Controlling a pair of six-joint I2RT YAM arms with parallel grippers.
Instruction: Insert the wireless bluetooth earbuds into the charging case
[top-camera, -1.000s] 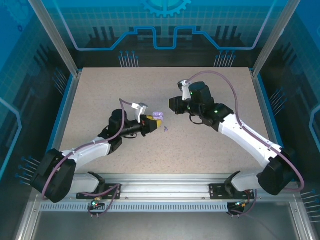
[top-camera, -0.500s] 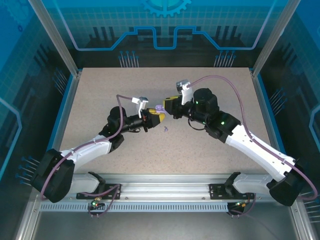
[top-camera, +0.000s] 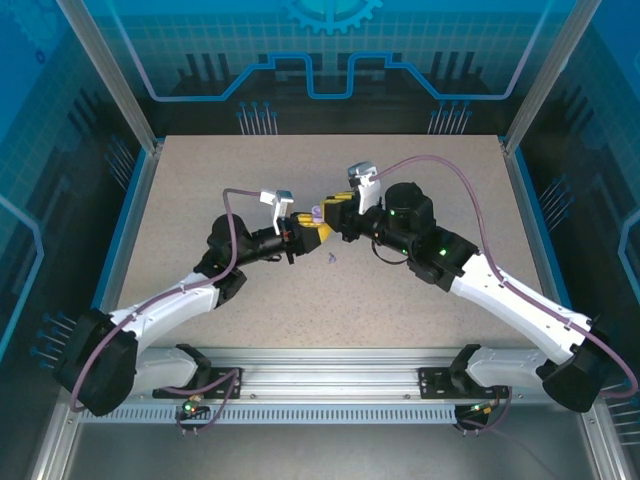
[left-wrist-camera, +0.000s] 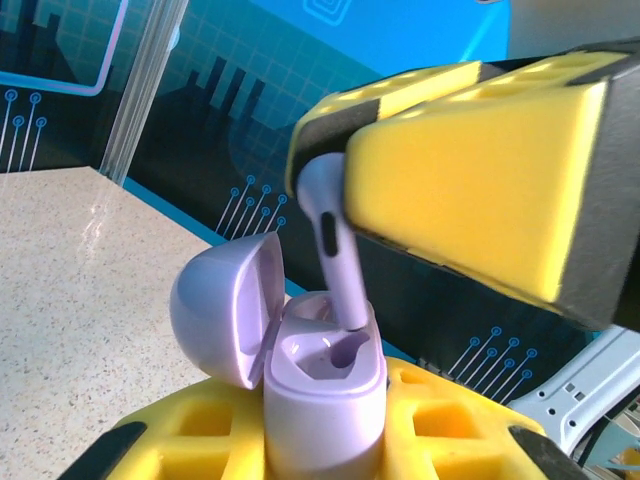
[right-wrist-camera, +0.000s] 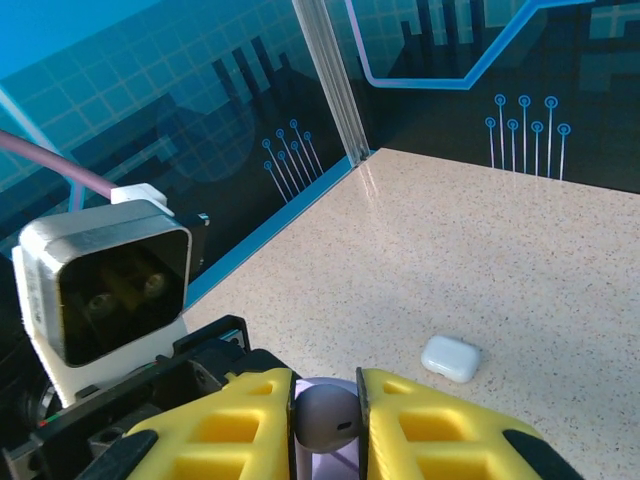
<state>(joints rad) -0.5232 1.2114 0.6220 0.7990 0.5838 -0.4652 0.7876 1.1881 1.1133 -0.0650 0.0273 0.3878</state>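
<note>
My left gripper (left-wrist-camera: 325, 445) is shut on the lavender charging case (left-wrist-camera: 322, 395), which stands upright between the yellow fingers with its lid open to the left. My right gripper (right-wrist-camera: 327, 425) is shut on the round head of a lavender earbud (right-wrist-camera: 326, 418). In the left wrist view the earbud (left-wrist-camera: 336, 250) hangs stem down, with its tip just above the case's right-hand well. In the top view both grippers meet mid-table, left (top-camera: 306, 232) and right (top-camera: 336, 208), with the case (top-camera: 317, 214) between them. A second tiny lavender earbud (top-camera: 331, 258) lies on the table just in front.
A small whitish rounded piece (right-wrist-camera: 451, 357) lies on the speckled tabletop (right-wrist-camera: 480, 260) beyond my right fingers. The left wrist's camera housing (right-wrist-camera: 105, 290) sits close on the left. Blue walls and aluminium posts (top-camera: 110, 75) enclose the table.
My right gripper has swung left with the earbud, and my left gripper has carried the case up and away from the bases. The earbud now stands over the open case.
</note>
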